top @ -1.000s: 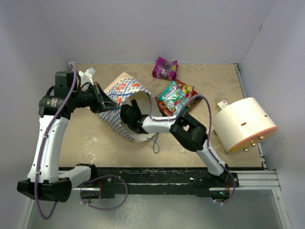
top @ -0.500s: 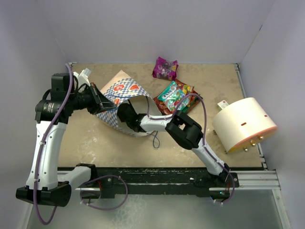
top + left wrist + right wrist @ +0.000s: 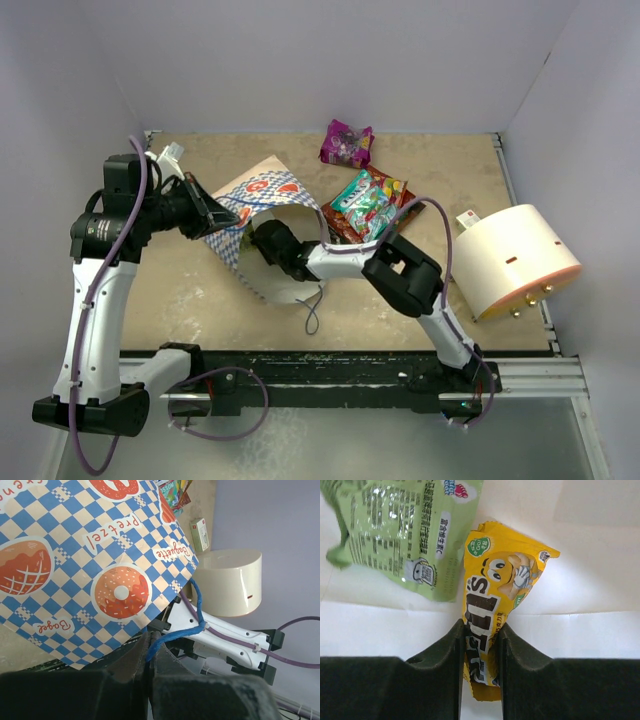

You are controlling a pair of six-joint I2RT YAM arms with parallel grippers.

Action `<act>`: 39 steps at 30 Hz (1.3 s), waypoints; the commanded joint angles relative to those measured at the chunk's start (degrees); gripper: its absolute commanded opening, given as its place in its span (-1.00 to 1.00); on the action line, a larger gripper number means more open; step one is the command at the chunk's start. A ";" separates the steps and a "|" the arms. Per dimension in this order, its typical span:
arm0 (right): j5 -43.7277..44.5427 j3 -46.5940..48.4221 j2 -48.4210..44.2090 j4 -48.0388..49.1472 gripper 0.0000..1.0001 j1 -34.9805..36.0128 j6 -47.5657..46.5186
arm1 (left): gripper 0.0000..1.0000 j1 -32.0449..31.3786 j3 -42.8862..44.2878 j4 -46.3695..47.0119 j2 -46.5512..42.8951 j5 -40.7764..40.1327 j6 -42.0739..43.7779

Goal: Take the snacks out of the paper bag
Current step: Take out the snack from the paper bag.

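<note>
- The blue string handle [image 3: 196,605] of the paper bag [image 3: 100,545] is pinched by the left gripper [image 3: 148,647] (jaws fully together).
- A yellow M&M's packet [image 3: 500,580] is clamped by the right gripper [image 3: 480,637].

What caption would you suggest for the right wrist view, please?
Right arm's fingers pinch a yellow shiny M&M's packet beside a pale green shiny packet, inside the cream-white paper bag.

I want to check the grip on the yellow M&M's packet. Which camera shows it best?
Right wrist: the yellow M&M's packet sits centred, pinched by the jaws of the right gripper, beside a green packet. The left wrist view shows only the paper bag from outside, the top view also looks in through its open mouth; the packet is hidden.
</note>
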 commanded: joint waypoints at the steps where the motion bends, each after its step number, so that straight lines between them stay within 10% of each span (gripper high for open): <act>1: -3.30 -3.71 -6.44 0.31 -0.54 0.87 0.71 | -1.00 0.34 1.98 2.52 -0.90 -0.81 -1.05; 39: -20.31 -22.65 -29.65 0.64 -0.70 6.20 3.37 | -1.00 0.34 3.09 9.24 0.35 1.59 0.53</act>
